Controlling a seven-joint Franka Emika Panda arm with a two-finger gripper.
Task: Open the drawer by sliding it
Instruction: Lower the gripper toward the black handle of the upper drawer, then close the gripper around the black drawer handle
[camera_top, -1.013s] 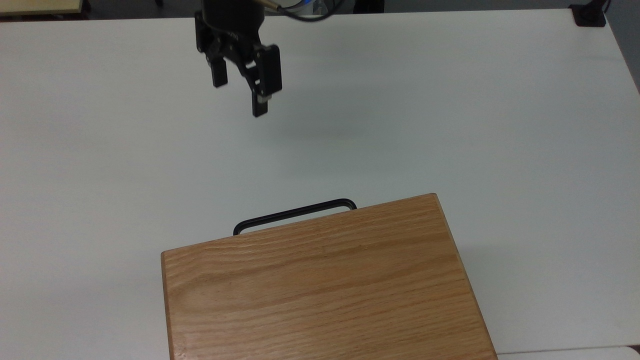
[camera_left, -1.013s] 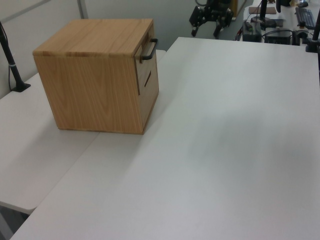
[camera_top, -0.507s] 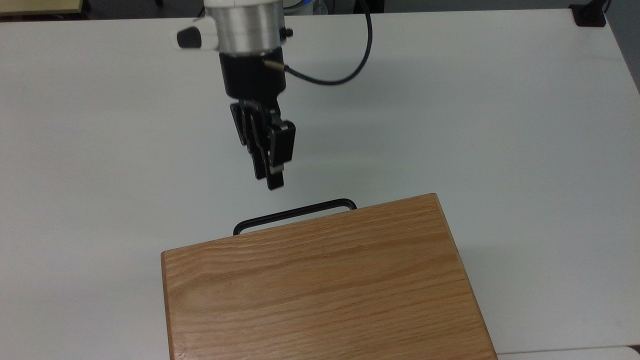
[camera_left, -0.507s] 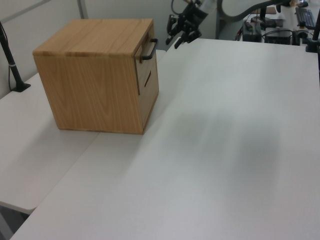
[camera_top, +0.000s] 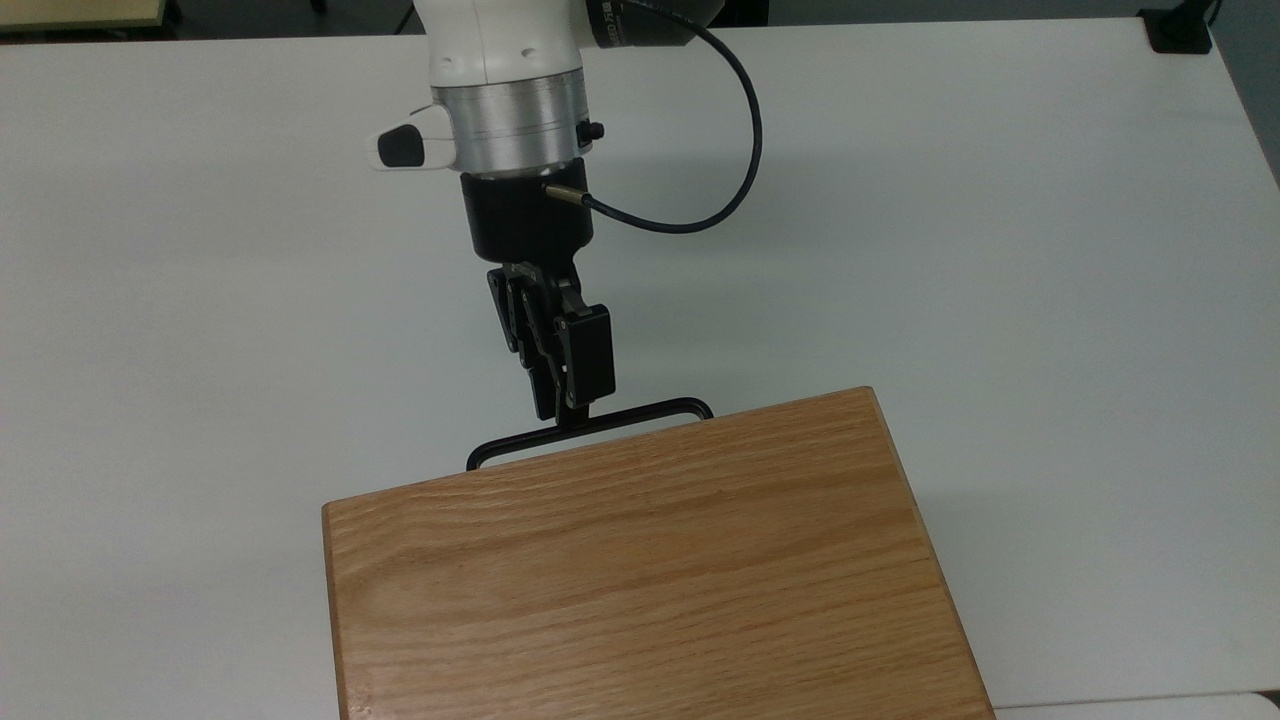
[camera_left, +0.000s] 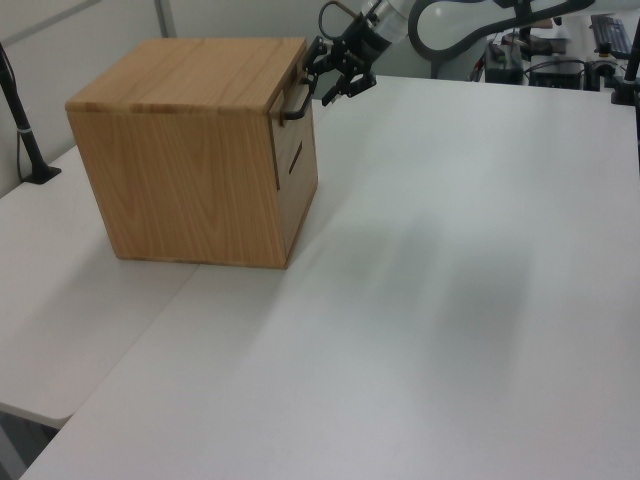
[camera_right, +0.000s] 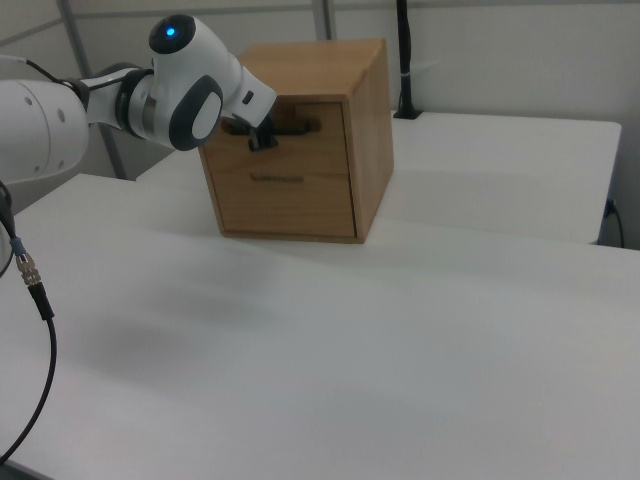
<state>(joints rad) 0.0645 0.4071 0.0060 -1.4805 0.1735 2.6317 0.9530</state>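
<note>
The gripper (camera_top: 562, 405) has come down from far away and now reaches the black handle (camera_top: 640, 414) of the drawer (camera_right: 290, 135), which sits shut at the top of the wooden box (camera_left: 190, 150). Its jaws stand part open. It looks ready to pull.

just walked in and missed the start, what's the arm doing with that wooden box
A Franka arm has brought its gripper up to the black wire handle on the top drawer of a wooden box standing on a white table. The fingertips are right at the bar, toward the top view's left of its middle. The drawer looks shut, flush with the box front, so no pulling has shown yet.
</note>
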